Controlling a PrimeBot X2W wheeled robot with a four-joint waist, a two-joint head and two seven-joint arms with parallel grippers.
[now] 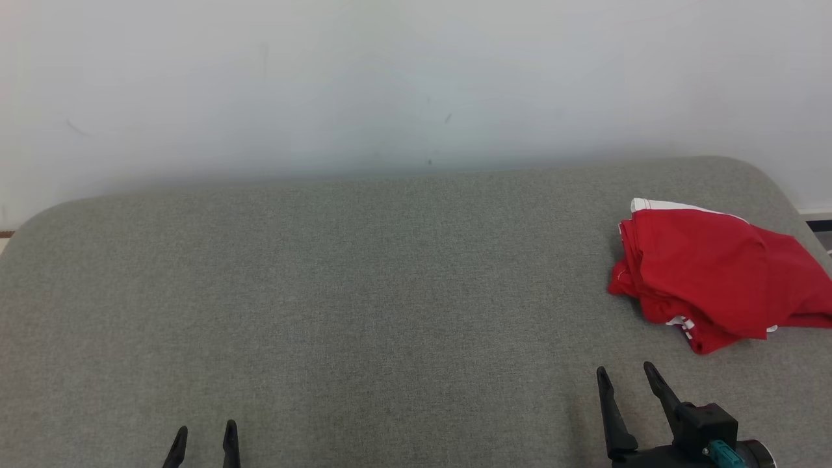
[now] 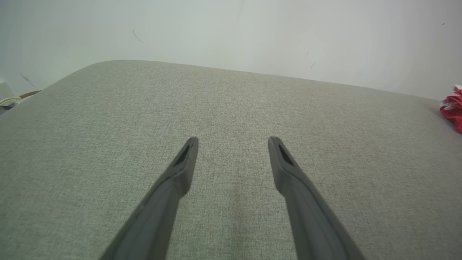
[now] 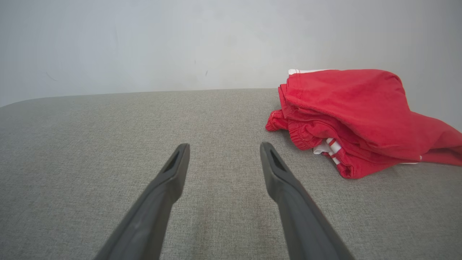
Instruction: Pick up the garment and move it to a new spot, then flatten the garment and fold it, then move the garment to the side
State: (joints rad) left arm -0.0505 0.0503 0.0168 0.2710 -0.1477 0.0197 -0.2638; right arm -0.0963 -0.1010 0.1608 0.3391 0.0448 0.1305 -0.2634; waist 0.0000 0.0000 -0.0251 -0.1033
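Note:
The garment (image 1: 712, 273) is red with white trim and lies folded in a loose bundle at the right side of the grey cushioned surface (image 1: 364, 292). In the right wrist view the garment (image 3: 353, 115) sits ahead and to the right of my right gripper (image 3: 224, 146), which is open and empty. In the head view my right gripper (image 1: 625, 372) hovers just in front of the bundle, apart from it. My left gripper (image 1: 205, 430) stands open and empty at the lower left, far from the cloth. A red edge of the garment (image 2: 453, 108) shows at the far right of the left wrist view, beyond my left gripper (image 2: 232, 139).
A pale wall (image 1: 390, 78) rises right behind the grey surface. The surface's rounded back corners (image 1: 747, 166) curve off at both ends. A white object and a cable (image 2: 9, 99) lie beyond the left edge.

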